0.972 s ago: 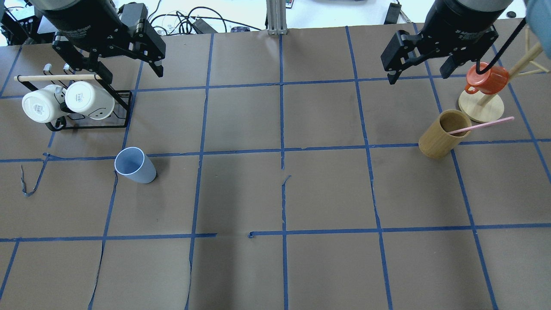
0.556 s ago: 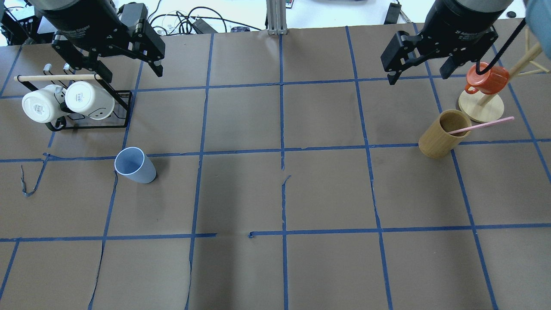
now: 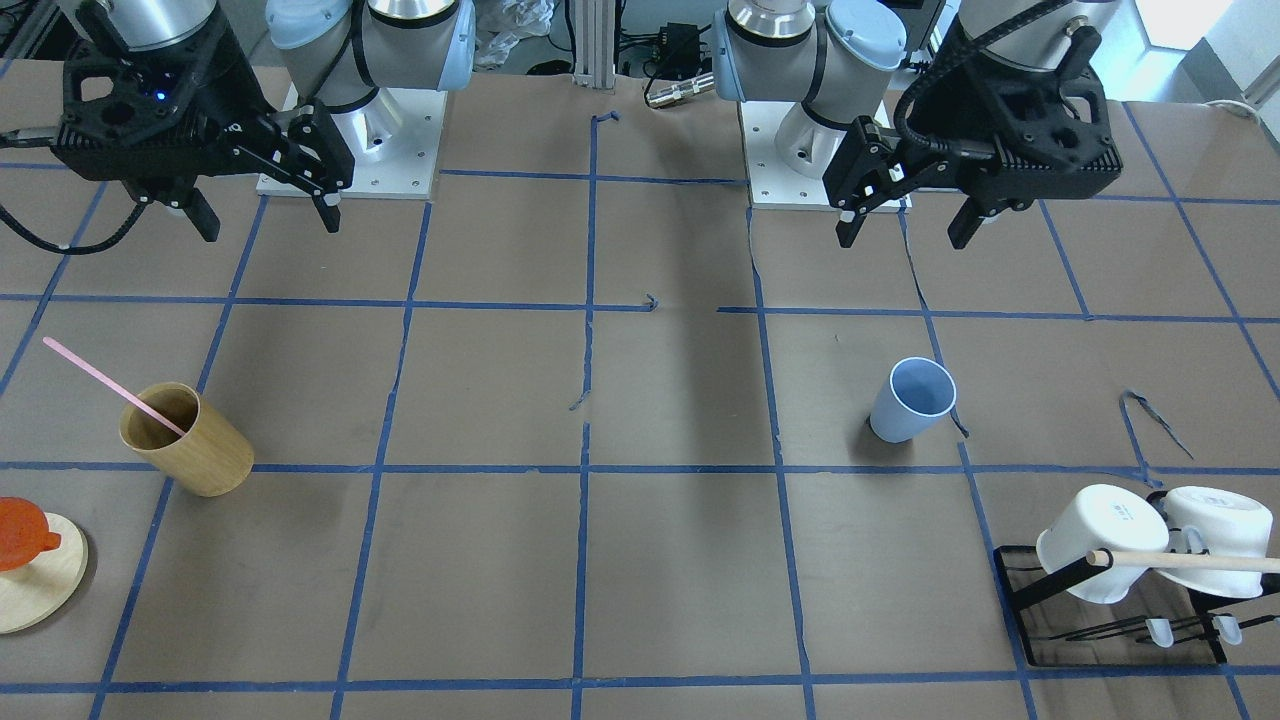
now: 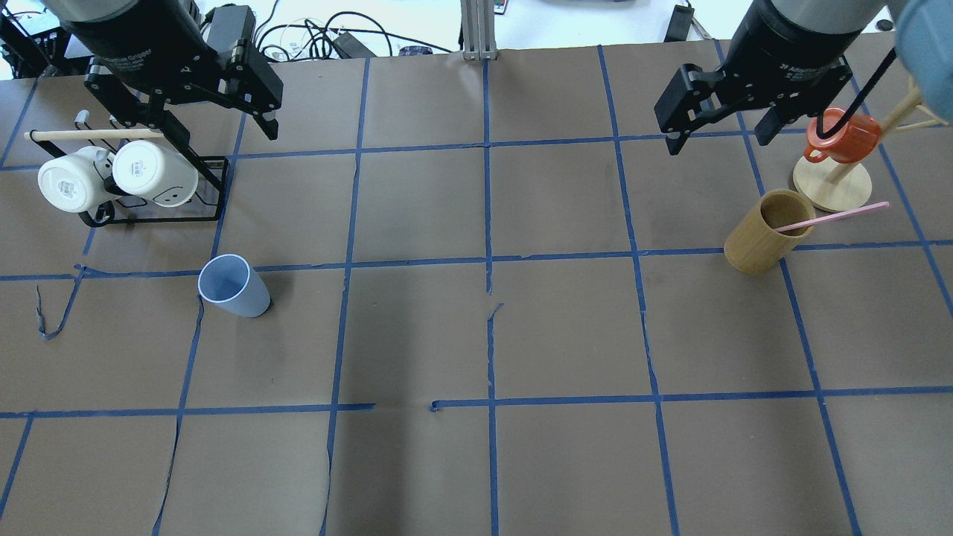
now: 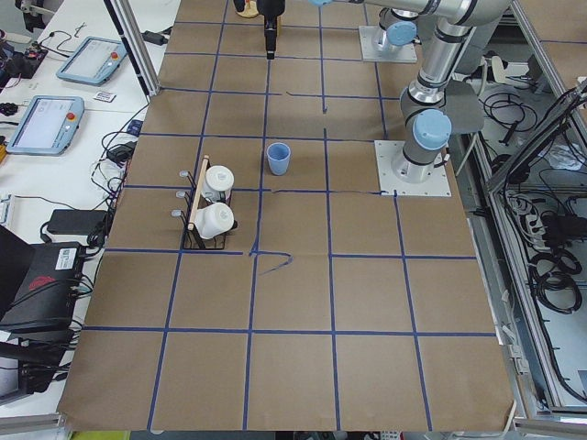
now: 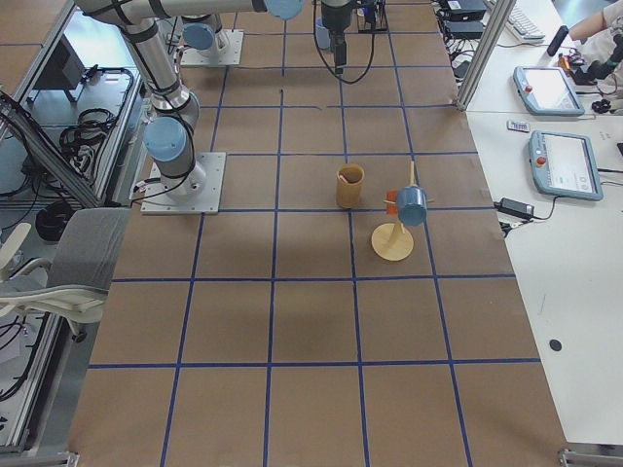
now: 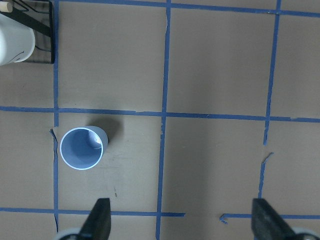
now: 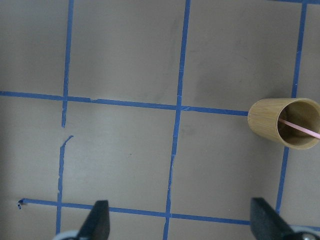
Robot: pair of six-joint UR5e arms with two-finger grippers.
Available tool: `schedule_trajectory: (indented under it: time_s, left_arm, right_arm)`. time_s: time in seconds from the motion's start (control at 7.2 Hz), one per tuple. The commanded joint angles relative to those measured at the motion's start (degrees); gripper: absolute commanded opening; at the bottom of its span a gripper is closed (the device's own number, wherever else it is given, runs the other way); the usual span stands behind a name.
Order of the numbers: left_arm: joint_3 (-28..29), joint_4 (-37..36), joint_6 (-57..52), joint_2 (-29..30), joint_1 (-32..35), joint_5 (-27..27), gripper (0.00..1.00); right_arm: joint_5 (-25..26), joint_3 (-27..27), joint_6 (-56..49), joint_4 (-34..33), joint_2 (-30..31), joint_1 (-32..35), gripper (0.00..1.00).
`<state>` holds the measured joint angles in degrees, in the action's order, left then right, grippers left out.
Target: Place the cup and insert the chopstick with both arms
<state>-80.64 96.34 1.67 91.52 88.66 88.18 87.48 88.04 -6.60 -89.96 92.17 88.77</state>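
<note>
The pale blue cup [image 4: 233, 286] stands upright and empty on the table's left half; it also shows in the front view [image 3: 911, 400] and the left wrist view [image 7: 81, 148]. The pink chopstick [image 4: 837, 214] leans inside a tan wooden cup [image 4: 767, 231] on the right half, also seen in the front view [image 3: 110, 385] and the right wrist view [image 8: 300, 128]. My left gripper [image 4: 223, 134] hangs open and empty high above the table, apart from the blue cup. My right gripper [image 4: 718, 141] hangs open and empty high above the table, apart from the wooden cup.
A black rack [image 4: 212, 216] with two white mugs and a wooden rod stands at the far left. A wooden mug tree [image 4: 832, 186] with an orange mug [image 4: 841, 138] stands beside the wooden cup. Blue tape lines grid the brown table.
Both grippers have barely moved. The blue cup, the wooden cup and the chopstick have not moved.
</note>
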Motion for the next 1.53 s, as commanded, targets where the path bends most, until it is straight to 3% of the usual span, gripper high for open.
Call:
schedule_trajectory:
  time_s: [0.0,0.28,0.56,0.69,0.97,1.25,1.39]
  left_arm:
    - [-0.9,-0.4,-1.0,0.5,0.2,0.1,1.0]
    - [-1.4,-1.0,-1.1,1.4,-0.1,0.0,1.0]
    - [-8.6,-3.9,-7.0,2.1,-1.5,0.2,1.0]
    - [-15.5,-10.0,-12.1,2.3,-5.9,1.5,1.0]
    - [-28.8,-28.7,-17.7,3.1,-9.4,4.2,0.98]
    - [-31.8,-32.9,-17.8,5.5,-9.4,4.8,0.97]
    - [-32.0,-32.5,-17.2,6.7,-9.4,5.8,0.9]
  right_arm:
    - [0.1,0.5,0.0,-0.9,0.0,0.0,1.0]
    - [0.1,0.5,-0.1,-0.9,0.0,0.0,1.0]
    - [0.0,0.5,-0.1,-1.0,-0.1,0.0,1.0]
    - [0.0,0.5,0.0,-1.0,-0.1,0.0,1.0]
    - [0.1,0.5,-0.1,-1.0,-0.1,0.0,1.0]
    - [0.5,0.6,-7.1,0.0,-0.2,-1.2,1.0]
    - [0.5,0.7,-12.1,0.0,-0.3,-2.1,1.0]
